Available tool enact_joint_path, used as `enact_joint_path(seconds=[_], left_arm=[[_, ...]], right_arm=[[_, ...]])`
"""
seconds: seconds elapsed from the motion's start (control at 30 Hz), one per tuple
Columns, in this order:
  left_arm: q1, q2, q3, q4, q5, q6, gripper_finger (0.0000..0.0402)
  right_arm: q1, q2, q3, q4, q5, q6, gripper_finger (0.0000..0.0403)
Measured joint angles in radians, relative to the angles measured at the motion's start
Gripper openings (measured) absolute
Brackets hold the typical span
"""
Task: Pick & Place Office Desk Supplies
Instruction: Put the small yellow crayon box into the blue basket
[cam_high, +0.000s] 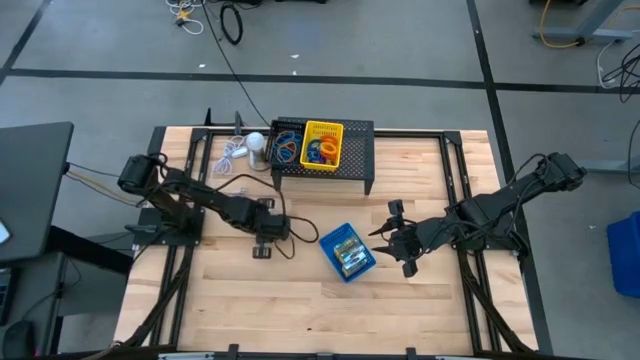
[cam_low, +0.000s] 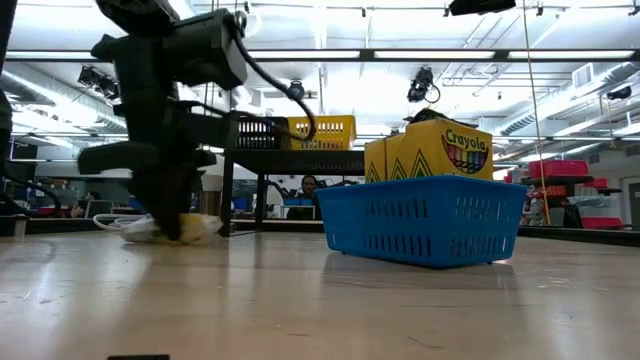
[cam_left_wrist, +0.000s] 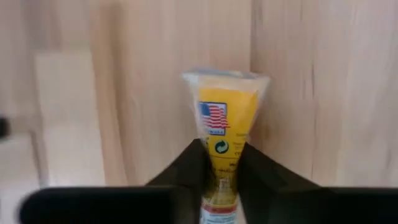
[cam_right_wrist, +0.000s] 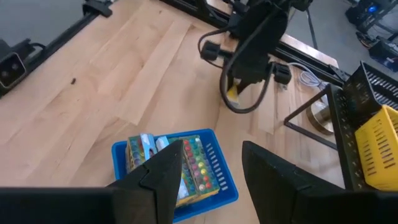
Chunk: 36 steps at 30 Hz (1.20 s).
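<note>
High view: blue tray between both arms

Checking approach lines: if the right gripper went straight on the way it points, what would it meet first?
Probably the blue mesh tray holding yellow-green crayon boxes; it lies just past the open right gripper, though depth is unclear.

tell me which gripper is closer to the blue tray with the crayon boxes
The right gripper is nearer, hovering open just beside the blue tray. The left gripper is farther off on the tray's other side, its fingers around a yellow packet on the table.
</note>
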<state>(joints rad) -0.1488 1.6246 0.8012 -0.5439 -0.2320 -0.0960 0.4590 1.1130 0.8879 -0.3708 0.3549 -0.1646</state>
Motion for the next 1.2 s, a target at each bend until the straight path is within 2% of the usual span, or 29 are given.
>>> enact_joint_path(seconds=[0.07, 0.3, 0.5, 0.67, 0.8, 1.03, 1.2], left_arm=[[-0.025, -0.009, -0.001, 0.027, -0.049, -0.04, 0.0048], [-0.117, -0.081, 0.008, 0.139, -0.177, -0.095, 0.0047], [-0.173, -0.176, 0.008, 0.233, -0.178, -0.044, 0.0047], [-0.184, -0.238, 0.008, 0.313, -0.06, 0.052, 0.0047], [-0.157, -0.25, 0.008, 0.358, 0.059, 0.127, 0.0047], [-0.069, -0.251, 0.008, 0.369, 0.179, 0.163, 0.0047], [-0.028, -0.251, 0.008, 0.37, 0.243, 0.202, 0.0047]], right_arm=[[0.0, 0.0, 0.0, 0.01, -0.015, 0.003, 0.0174], [-0.008, 0.024, 0.0, 0.066, -0.061, 0.035, 0.0174], [-0.01, 0.117, 0.001, 0.104, -0.014, -0.069, 0.0174], [-0.038, 0.212, 0.005, 0.223, -0.014, -0.225, 0.0174], [-0.077, 0.304, 0.057, 0.24, -0.021, -0.32, 0.0174], [-0.121, 0.472, 0.22, 0.136, -0.033, -0.463, 0.0176], [-0.139, 0.54, 0.298, 0.096, -0.034, -0.537, 0.0215]])
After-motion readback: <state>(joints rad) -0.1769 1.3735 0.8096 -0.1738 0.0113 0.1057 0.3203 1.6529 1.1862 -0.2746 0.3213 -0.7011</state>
